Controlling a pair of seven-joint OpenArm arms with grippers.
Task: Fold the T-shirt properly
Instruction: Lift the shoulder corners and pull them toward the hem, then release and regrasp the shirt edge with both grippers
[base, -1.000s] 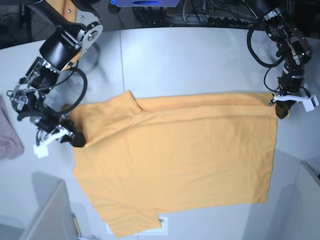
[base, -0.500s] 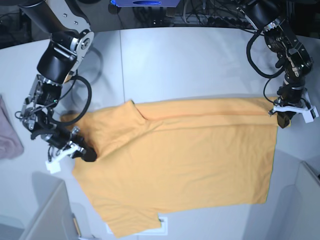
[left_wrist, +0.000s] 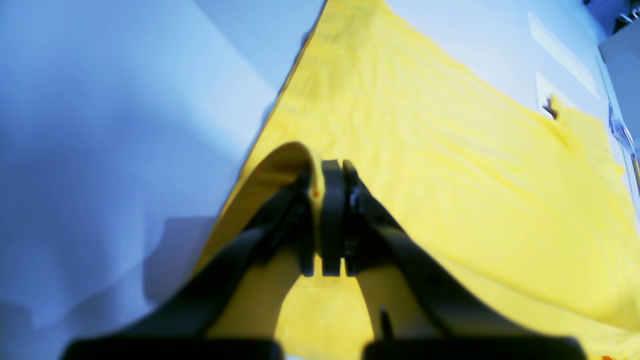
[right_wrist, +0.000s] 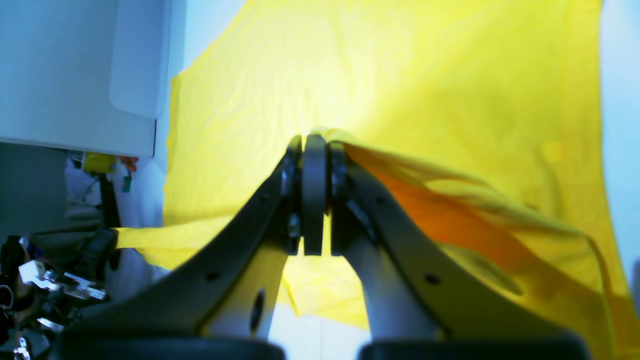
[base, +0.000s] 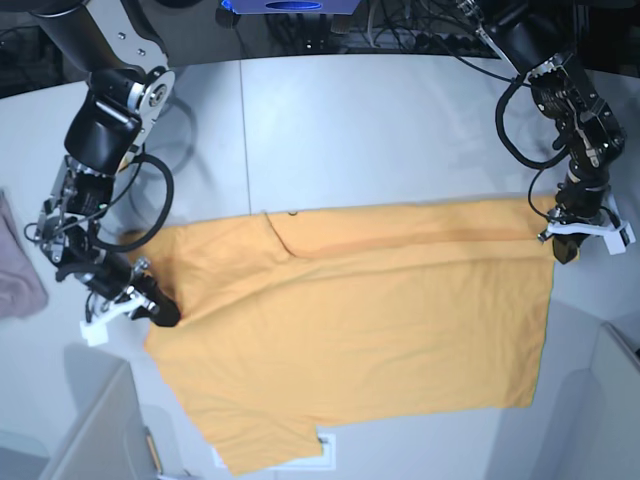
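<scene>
Since a second ago the folded top strip of the T-shirt (base: 350, 320) has been drawn lower, and both arms have come down with it. The shirt lies spread over the middle of the white tabletop (base: 380, 130), its hem at 3 o'clock. The right tool (base: 160, 312), at 9 o'clock, is clamped tight on the sleeve-side edge, arm bent steeply down. The left tool (base: 566, 248), at 3 o'clock, is pinched shut on the hem corner, pointing downward.

The base view looks straight down from high above; both wrist views look close along their fingers (left_wrist: 332, 220), sharing the T-shirt (base: 380, 330).
</scene>
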